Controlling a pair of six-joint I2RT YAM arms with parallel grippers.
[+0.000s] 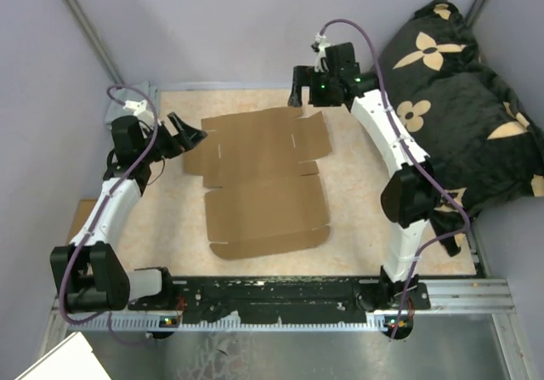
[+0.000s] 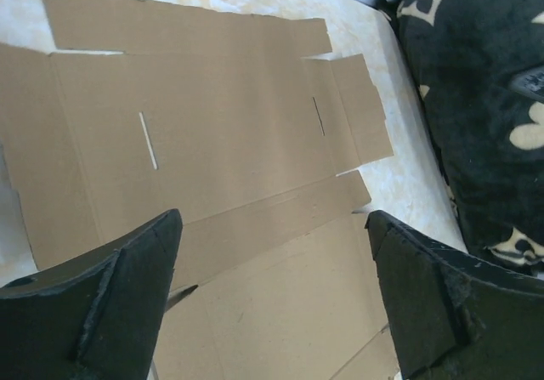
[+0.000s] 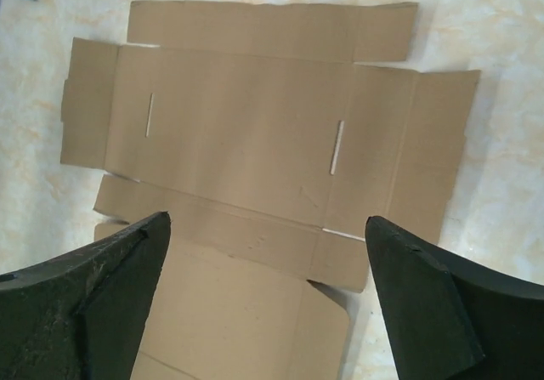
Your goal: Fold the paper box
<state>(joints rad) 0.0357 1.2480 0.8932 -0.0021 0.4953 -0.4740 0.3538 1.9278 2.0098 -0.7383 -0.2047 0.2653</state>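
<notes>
Paper box (image 1: pixel 262 180) flat, unfolded on bench (image 1: pixel 357 218), left fingers (image 2: pixel 127 295) spread, empty, at its far-left corner, right fingers (image 3: pixel 425 303) spread, empty, beyond its far edge

Your left gripper (image 2: pixel 274 218) hangs over the paper box (image 2: pixel 212 133), fingers spread wide. The box lies flat on the pale table (image 2: pixel 408 176), two slits showing. A black flowered cushion (image 2: pixel 476 99) sits to the right.
</notes>
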